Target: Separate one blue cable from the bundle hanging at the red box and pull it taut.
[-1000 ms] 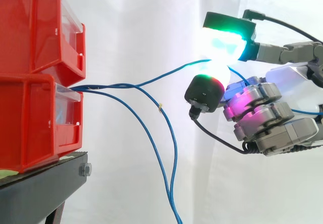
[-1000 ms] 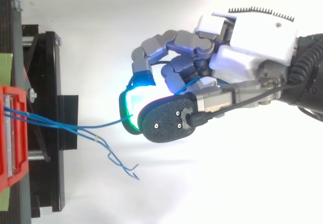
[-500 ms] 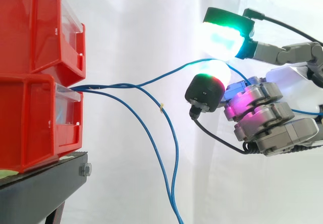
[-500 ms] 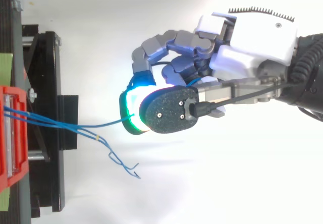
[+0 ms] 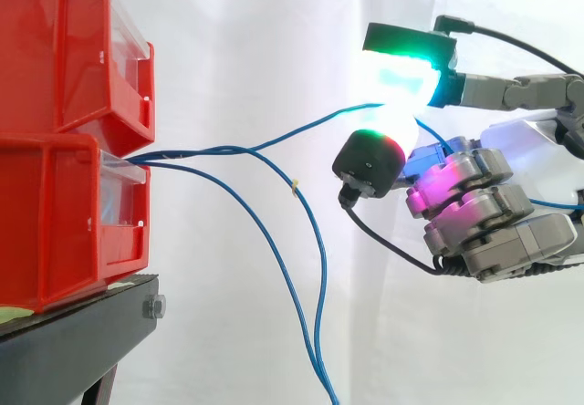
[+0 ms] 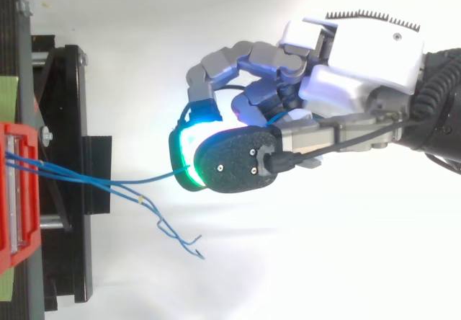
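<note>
Several thin blue cables come out of the lower red box (image 5: 55,223) at the left. One blue cable (image 5: 301,129) rises to the right, away from the others, into my hand (image 5: 484,213). There it is pinched between the glowing green-white upper pad (image 5: 401,72) and the dark lower pad (image 5: 370,159). This cable still sags a little. The other cables droop downward, one of them with a small yellow tag (image 5: 294,185). From above, the pinched cable (image 6: 144,182) runs from the red box (image 6: 11,190) to the hand (image 6: 353,60).
A second red box (image 5: 64,49) is stacked on the lower one, and both rest on a black stand (image 5: 73,341). Loose cable ends (image 6: 180,239) curl below the hand in the top view. A white curtain hangs behind.
The upper pad lifted off the cable briefly and has closed on it again. The cable and its tag sit slightly higher, and the hanging strands have swung a little to the right.
</note>
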